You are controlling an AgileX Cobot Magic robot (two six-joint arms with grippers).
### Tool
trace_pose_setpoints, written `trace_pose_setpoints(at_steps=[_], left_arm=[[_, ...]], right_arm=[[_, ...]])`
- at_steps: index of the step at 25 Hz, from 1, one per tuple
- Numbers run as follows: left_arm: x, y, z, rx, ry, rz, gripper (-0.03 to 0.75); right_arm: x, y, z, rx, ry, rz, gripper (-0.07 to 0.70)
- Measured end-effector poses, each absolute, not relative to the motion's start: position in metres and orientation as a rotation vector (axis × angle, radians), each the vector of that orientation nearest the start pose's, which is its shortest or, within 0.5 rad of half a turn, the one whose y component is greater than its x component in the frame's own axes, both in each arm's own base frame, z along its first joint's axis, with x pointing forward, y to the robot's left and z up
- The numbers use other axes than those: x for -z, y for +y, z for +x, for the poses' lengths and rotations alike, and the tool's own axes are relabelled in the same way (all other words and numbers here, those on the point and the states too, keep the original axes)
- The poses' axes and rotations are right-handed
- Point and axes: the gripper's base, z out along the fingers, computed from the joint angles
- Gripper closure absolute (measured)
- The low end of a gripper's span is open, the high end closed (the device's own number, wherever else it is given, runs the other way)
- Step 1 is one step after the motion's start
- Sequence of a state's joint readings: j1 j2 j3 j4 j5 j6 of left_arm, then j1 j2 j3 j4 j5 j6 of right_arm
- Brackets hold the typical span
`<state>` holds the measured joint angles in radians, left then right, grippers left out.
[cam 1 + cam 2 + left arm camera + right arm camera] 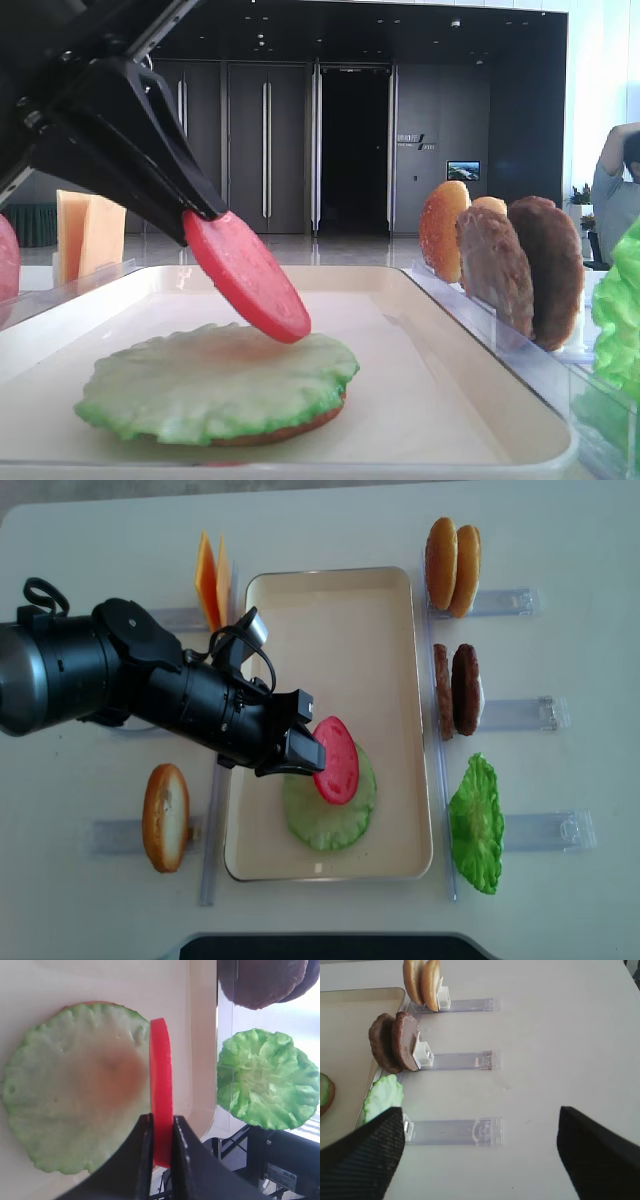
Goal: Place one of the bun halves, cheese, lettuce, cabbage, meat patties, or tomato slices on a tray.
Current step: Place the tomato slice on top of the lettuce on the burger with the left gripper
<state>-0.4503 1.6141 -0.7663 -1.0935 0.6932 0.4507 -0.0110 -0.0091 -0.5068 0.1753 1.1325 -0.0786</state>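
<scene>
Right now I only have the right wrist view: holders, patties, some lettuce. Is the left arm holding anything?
Observer: Yes. The left gripper is shut on a tomato slice.
Operator: Where is it?
Observer: Above the tray, tilted, over a lettuce leaf.
Operator: Touching the leaf?
Observer: No. The low front view shows a gap under its lower edge.
Operator: Anything under that leaf?
Observer: A bun half; its brown edge shows below the leaf.

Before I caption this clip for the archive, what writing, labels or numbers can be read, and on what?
None can be read.
Wall sign behind the tray: pale lettering, too small and blurred.
Screen beside it: nothing legible.
Food pieces, holders, arm: no lettering shows.
</scene>
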Motion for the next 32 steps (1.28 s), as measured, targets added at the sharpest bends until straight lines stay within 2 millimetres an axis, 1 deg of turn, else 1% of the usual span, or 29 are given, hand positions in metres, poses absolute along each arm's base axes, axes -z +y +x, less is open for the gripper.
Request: trace_pose_setpoints(at_steps=[15,20,24,32], left_arm=[[-0.178,-0.168,0.230,1.078,2.842,0.087,0.655],[-0.169,-0.171,0.231,1.070,2.872,0.071,0.655],[-0.166,-0.178,0.227,1.058,2.877,0.097,0.655],[-0.165,-0.179,0.226,1.062,2.885,0.105,0.655]], right_arm=[[-0.274,0.014,-0.011,-0.157,2.089,-0.088,0.043],[-0.274,0.014,-0.011,-0.157,2.089,-0.088,0.043],[-0.274,0.014,-0.011,-0.157,2.089,-0.088,0.043],[-0.274,0.014,-0.011,-0.157,2.089,-0.088,0.043]])
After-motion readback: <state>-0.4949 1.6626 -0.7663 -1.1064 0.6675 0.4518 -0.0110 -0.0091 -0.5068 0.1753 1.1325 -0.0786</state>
